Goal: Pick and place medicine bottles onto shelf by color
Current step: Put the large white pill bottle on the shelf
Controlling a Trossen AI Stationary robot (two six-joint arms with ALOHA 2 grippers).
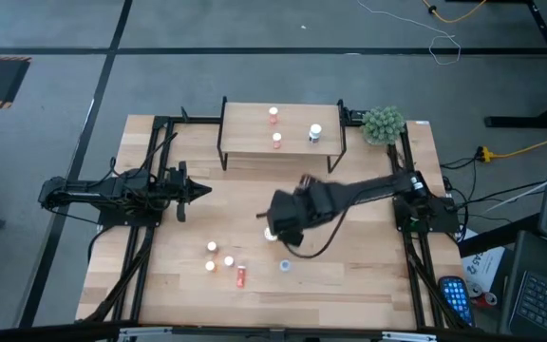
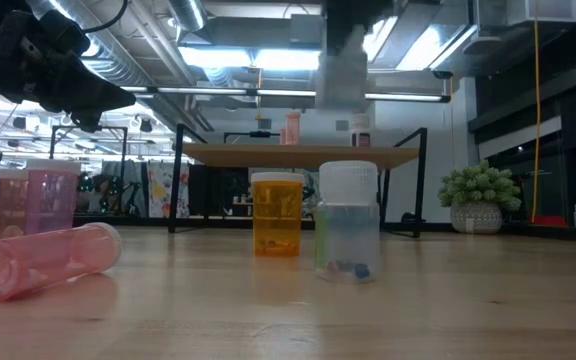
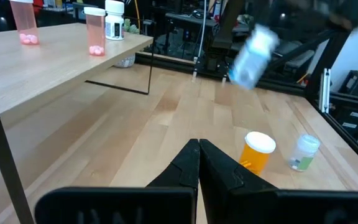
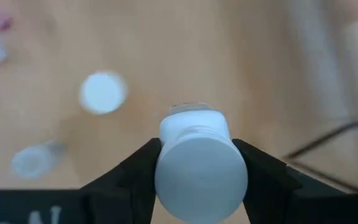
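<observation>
Gripping a white-capped pale bottle point(image 4: 201, 163) between right fingers point(image 4: 129, 177) above the table, left fingers point(image 3: 197, 163) pressed together, idle

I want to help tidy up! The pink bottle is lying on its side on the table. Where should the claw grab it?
Grab the pink bottle around the middle of its round body, coming straight down from above. It lies flat on the table, so its cap points sideways and gives little to hold. Set the claw's fingers across its length, so they pinch the curved sides. The nearby upright bottles stand a little apart, probably leaving room.
</observation>
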